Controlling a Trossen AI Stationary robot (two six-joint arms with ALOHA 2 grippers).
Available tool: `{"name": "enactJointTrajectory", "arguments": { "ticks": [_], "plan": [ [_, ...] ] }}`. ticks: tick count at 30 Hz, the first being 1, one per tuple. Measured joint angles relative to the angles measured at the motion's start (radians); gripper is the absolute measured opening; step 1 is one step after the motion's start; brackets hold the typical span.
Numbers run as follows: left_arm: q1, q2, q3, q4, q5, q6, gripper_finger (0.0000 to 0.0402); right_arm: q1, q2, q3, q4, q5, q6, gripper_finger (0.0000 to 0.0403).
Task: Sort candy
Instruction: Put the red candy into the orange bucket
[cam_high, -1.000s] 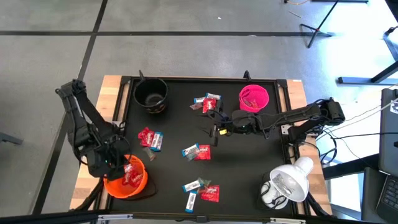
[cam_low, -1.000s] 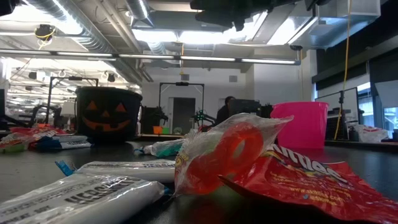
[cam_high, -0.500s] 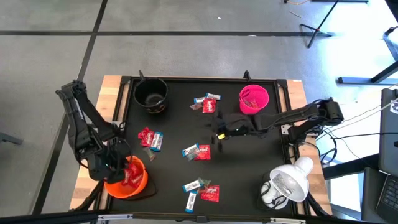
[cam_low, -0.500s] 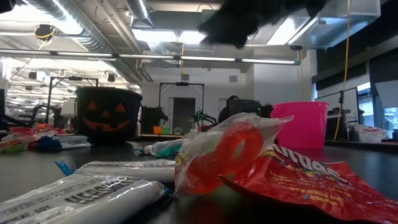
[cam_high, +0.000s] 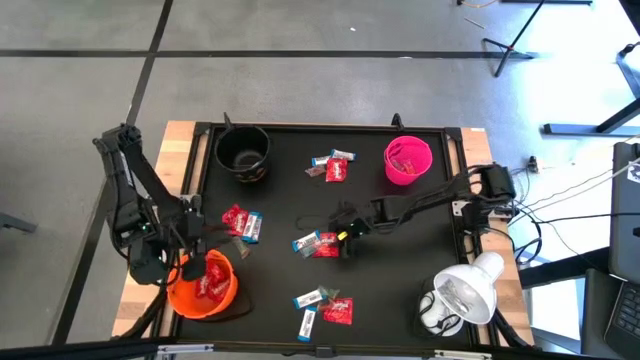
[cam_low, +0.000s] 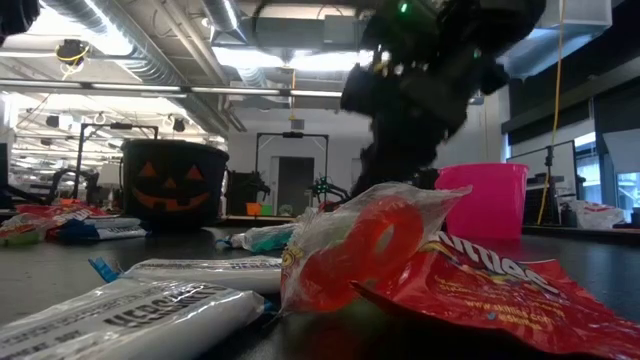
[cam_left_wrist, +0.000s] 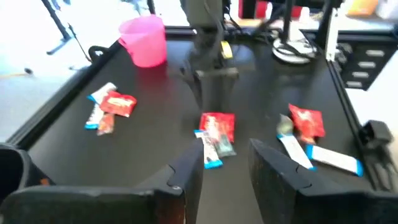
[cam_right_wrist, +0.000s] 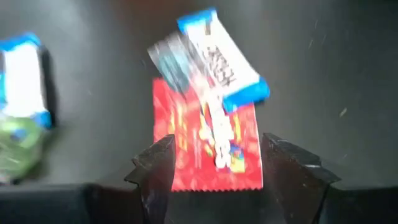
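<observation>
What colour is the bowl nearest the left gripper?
Orange bowl, clearest in the high view.

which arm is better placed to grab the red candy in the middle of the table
The right. Its open claw hangs directly over the red candy, fingers either side. The left claw is over the orange bowl, well away.
</observation>
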Motion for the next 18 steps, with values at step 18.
{"name": "enactJointTrajectory", "arguments": {
  "ticks": [18],
  "plan": [
    [0.128,-0.340,-0.581,1.167,0.229,0.659,0.0115,-0.001,0.088,0.004,-0.008,0.004,0.006,0.0219]
  ]
}}
